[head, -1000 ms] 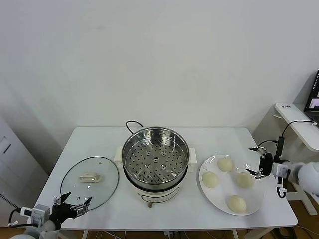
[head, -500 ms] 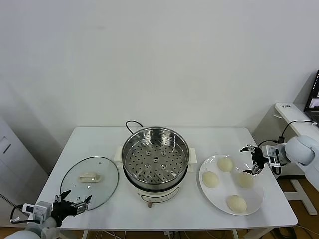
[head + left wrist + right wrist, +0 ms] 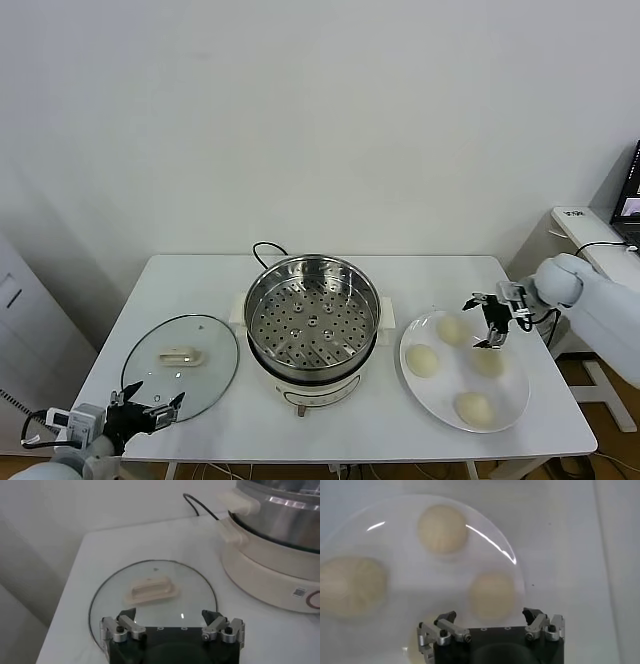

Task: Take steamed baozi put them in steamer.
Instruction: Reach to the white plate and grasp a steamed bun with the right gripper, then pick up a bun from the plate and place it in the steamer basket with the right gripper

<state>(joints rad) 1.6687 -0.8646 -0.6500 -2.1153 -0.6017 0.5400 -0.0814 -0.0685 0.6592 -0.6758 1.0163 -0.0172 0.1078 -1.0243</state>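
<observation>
Baozi: four cream buns on the plate (image 3: 510,402), right of the steamer — far one (image 3: 452,330), left one (image 3: 421,360), right one (image 3: 489,362), near one (image 3: 474,408); none is held.
Steamer: shiny pot (image 3: 313,312) at the middle of the table (image 3: 200,285), perforated tray inside bare, white base under it, black cord (image 3: 266,249) leading off on the far side.
Right claw: (image 3: 488,322) open, hanging above the far part of the plate, between the far bun and the right bun, touching neither as far as the head view shows; in its wrist view (image 3: 491,625) the spread fingers (image 3: 445,626) frame one bun (image 3: 492,596), with two more farther off.
Left claw: (image 3: 147,412) open and empty, parked low at the near left edge of the table, just near of the lid; in its wrist view (image 3: 172,626) the fingers (image 3: 220,626) point at the lid.
Lid: round glass (image 3: 182,365) with a cream handle (image 3: 177,356), lying flat on the table left of the steamer, apart from it.
</observation>
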